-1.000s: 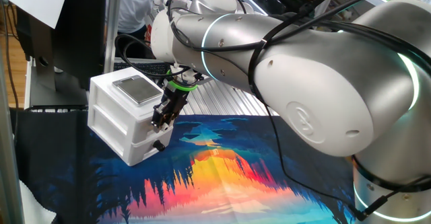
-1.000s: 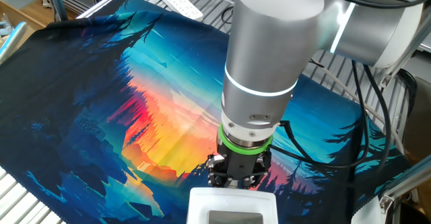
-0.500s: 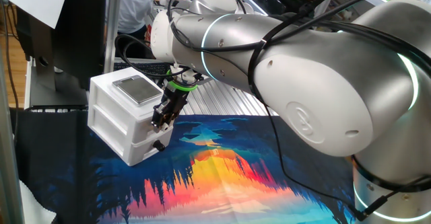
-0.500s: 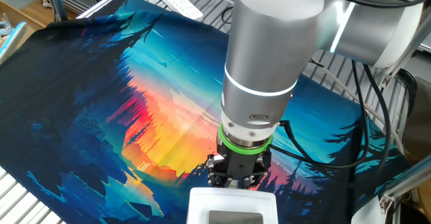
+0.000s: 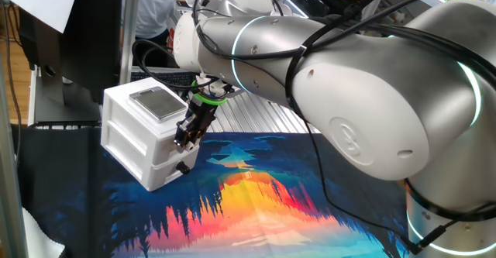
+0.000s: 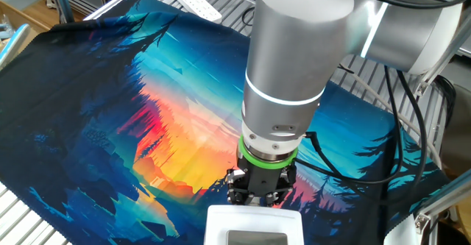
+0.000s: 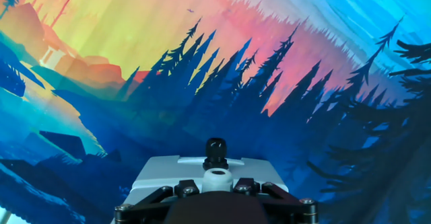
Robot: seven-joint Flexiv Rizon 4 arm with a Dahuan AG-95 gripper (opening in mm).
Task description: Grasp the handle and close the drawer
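Nothing has moved: the end effector (image 5: 183, 139) still pinches the handle (image 7: 217, 180), drawer (image 5: 159, 142) front facing sideways.

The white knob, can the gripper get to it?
Probably yes. In the hand view the white knob sits right at the gripper, nothing between them. Whether the fingers already pinch it is hidden.

Bright, even overhead light, all views sharp. Soft glare streaks on arm (image 5: 364, 95) shell, upper right of frame. Hand view: foreground at bottom edge slightly soft, mild edge distortion.
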